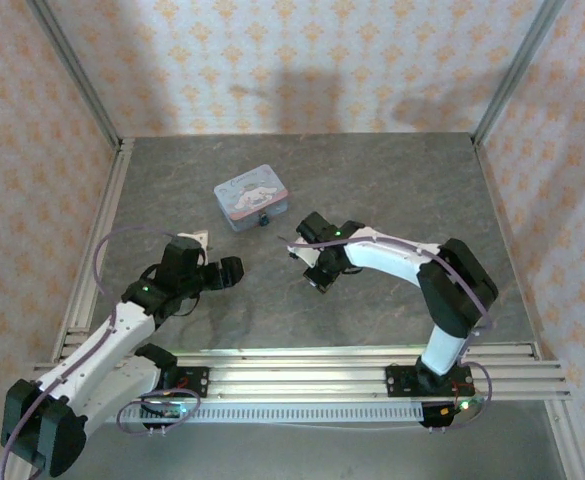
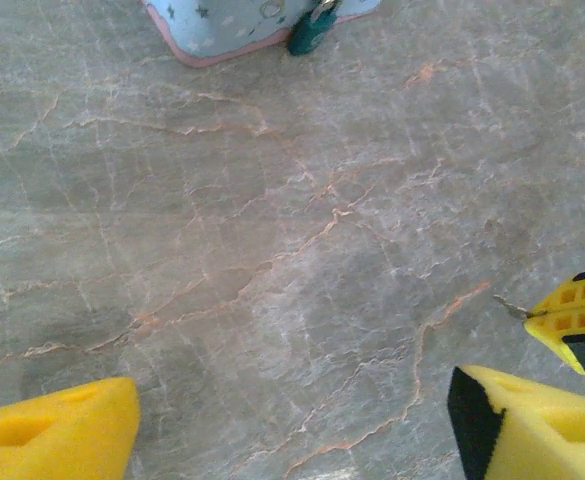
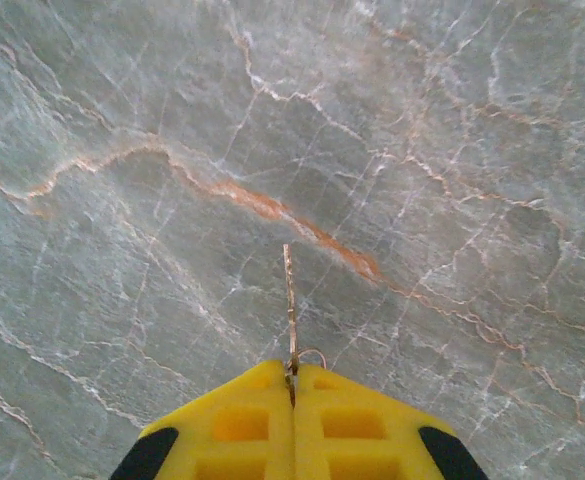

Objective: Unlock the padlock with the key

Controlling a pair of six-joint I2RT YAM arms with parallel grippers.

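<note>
The right tool [image 3: 292, 385] is clamped on the key [image 3: 290, 300], whose thin blade sticks out past the yellow tips over the middle of the worktop [image 3: 122, 150]. The left tool [image 2: 292, 425] stands wide apart nearer the left edge. The padlock [image 2: 310, 28] sits against the near side of the tin [image 2: 222, 25], in the worktop's far half.

I see the padlock [image 2: 310, 32], tiny and dark blue, hanging at the front edge of the pastel tin [image 2: 222, 30], shackle uppermost. The key [image 3: 290, 300], thin and pale, juts straight forward above the worktop [image 3: 122, 250], pinched by the right tool [image 3: 292, 378].
</note>
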